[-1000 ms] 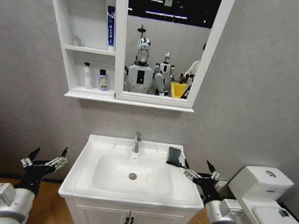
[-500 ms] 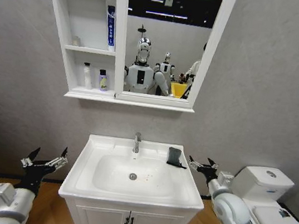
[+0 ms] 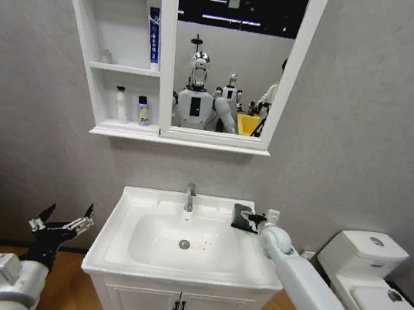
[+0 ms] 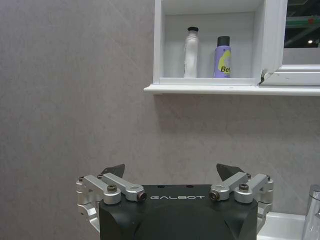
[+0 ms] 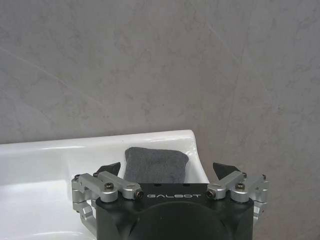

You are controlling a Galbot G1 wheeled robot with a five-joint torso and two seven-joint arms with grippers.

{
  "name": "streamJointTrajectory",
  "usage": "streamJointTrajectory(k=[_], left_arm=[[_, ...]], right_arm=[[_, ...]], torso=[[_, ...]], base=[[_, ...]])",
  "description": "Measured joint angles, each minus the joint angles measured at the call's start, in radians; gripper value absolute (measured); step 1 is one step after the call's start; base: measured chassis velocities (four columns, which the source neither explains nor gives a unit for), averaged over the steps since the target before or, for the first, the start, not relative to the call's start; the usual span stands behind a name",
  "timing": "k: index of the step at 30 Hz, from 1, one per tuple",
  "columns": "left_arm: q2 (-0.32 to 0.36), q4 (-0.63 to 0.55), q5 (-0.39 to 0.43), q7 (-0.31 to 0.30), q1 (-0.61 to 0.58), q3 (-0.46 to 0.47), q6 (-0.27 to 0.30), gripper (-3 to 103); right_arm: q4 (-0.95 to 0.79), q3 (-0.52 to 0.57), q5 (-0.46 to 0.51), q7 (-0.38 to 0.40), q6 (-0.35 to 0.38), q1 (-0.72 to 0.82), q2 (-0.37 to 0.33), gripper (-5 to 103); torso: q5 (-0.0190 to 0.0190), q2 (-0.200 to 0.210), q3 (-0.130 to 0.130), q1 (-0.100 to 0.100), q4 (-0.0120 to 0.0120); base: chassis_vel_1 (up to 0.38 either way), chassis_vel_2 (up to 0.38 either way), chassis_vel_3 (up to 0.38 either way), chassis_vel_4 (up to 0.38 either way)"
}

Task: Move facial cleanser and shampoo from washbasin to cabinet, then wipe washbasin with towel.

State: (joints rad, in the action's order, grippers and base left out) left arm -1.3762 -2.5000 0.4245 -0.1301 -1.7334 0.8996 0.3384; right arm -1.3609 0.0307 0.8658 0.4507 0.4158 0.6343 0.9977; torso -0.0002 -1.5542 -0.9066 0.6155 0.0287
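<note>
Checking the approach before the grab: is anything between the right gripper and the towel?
Nothing visible. The right gripper sits with jaws open just short of the towel, which lies alone on the washbasin's back right corner.

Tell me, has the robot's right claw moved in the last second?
Yes. The right gripper swung inward from beside the washbasin to its back right corner, open over the towel.

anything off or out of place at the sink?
Small reddish specks lie in the basin, right of the drain. The towel lies folded at the washbasin back right corner, right gripper open before it. Two bottles stand upright in the cabinet.
</note>
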Motion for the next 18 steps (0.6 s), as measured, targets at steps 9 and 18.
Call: streamJointTrajectory(k=[9, 18], left_arm=[[0.000, 0.000, 0.000, 0.000, 0.000, 0.000, 0.000, 100], [0.000, 0.000, 0.000, 0.000, 0.000, 0.000, 0.000, 100]], right_arm=[[0.136, -0.017, -0.026, -0.012, 0.001, -0.057, 0.083, 100], [0.191, -0.017, -0.029, -0.020, 0.013, -0.073, 0.101, 100]], torso=[[0.0001, 0.000, 0.000, 0.000, -0.0001], [0.0002, 0.000, 0.000, 0.000, 0.0000]], base=[[0.000, 0.000, 0.000, 0.000], [0.000, 0.000, 0.000, 0.000]])
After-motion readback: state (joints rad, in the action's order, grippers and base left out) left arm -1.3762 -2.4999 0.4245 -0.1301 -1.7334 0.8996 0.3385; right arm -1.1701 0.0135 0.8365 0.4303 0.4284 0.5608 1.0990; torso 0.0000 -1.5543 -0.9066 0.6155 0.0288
